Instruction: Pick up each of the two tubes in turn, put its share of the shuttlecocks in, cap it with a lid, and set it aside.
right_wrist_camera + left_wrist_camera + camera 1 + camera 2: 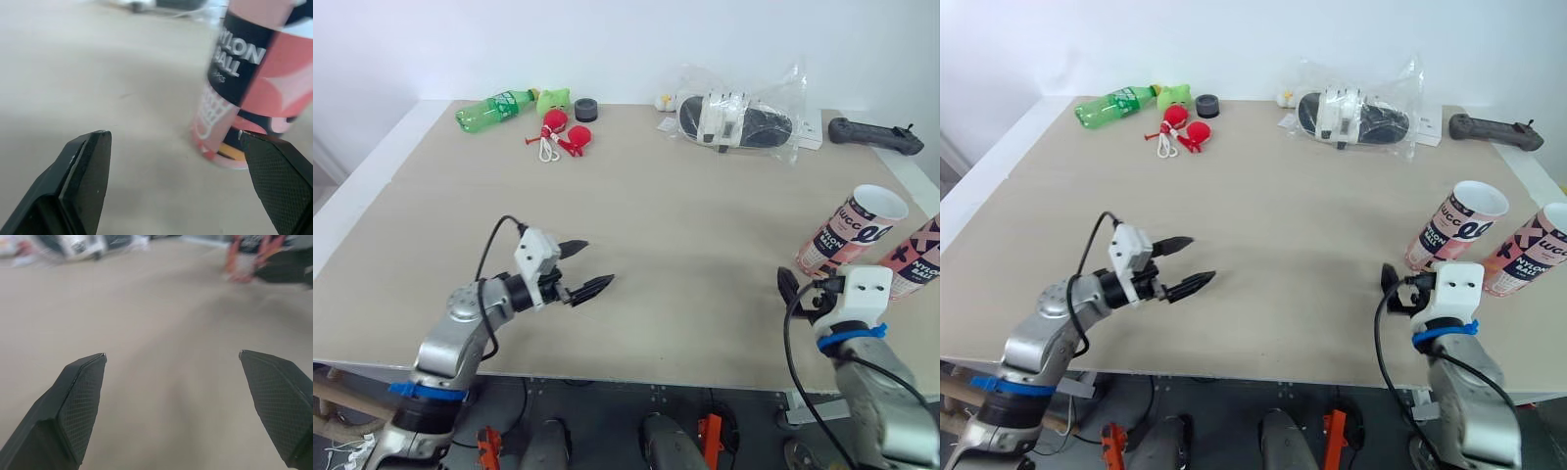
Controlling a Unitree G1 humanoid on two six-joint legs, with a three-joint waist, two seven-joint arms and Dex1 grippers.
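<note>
The right gripper, spread and empty like the left gripper, stood just beside the nearer tube, presumably to grasp it.

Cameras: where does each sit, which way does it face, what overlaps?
Left and right eye: on the head, facing forward and down over the table; both arms show, with left gripper and right gripper.
Left wrist: on the left arm, facing along its open fingers across the table.
Right wrist: on the right arm, facing along its open fingers at the nearer tube.
Shared: the eyes also see that tube.
</note>
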